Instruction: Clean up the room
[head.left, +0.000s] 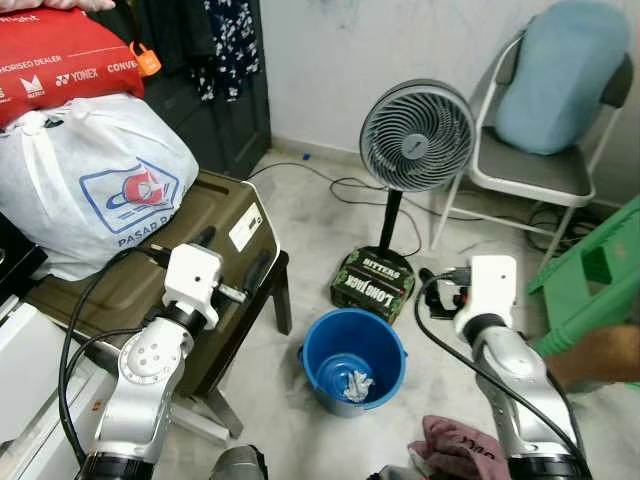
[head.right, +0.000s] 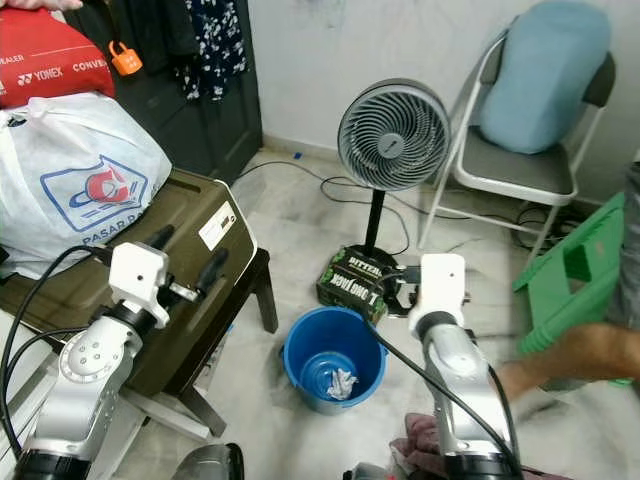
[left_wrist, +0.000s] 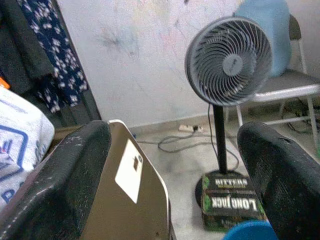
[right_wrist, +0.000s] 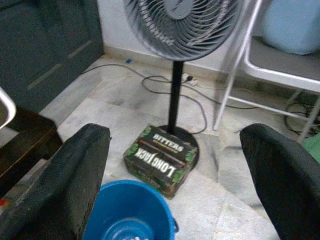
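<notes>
- Bucket (head.left: 354, 358), the blue one, sits on the floor right between the two arms in the left eye view, and it's got a crumpled white scrap (head.left: 358, 384) in the bottom. Looks to me like it's the bin for this cleanup, so I'd guess we're between pickups. Left gripper (head.left: 232, 264) is up over the olive case (head.left: 215, 215), with nothing in it. Right gripper (head.left: 440, 290) hangs near the green Long Jack box (head.left: 373, 284) at the foot of the fan (head.left: 416, 135).
- Right eye view: same scene, but you also get a person's bare leg low by the green stool (head.right: 583, 268). The pinkish cloth (head.right: 420, 438) on the floor by the right arm looks like the obvious next grab; that'd mean lowering the right arm and turning back toward it.
- Left wrist view: its two fingers (left_wrist: 55, 180) are spread wide, nothing between them. It looks past the case corner and its white label (left_wrist: 131, 169) toward the fan, with just a sliver of the bucket rim showing.
- Right wrist view: jaws wide apart and empty here too, sitting above the bucket, box straight ahead. This one shows the cable (right_wrist: 160, 82) snaking round the fan base, worth steering clear of.
</notes>
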